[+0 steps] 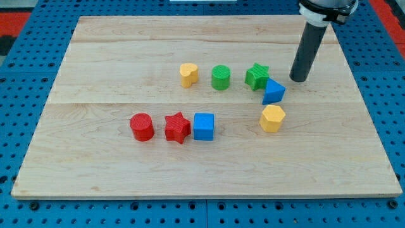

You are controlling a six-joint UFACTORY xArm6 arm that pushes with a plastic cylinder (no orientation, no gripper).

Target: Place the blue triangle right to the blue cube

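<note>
The blue triangle lies right of the board's middle, touching the green star on its upper left. The blue cube sits lower and further left, against the red star. My tip rests on the board just up and to the right of the blue triangle, a small gap away from it. The rod rises toward the view's top right.
A yellow hexagon lies just below the blue triangle, to the right of the blue cube. A red cylinder sits left of the red star. A yellow heart and a green cylinder stand in the upper row. The wooden board rests on a blue pegboard.
</note>
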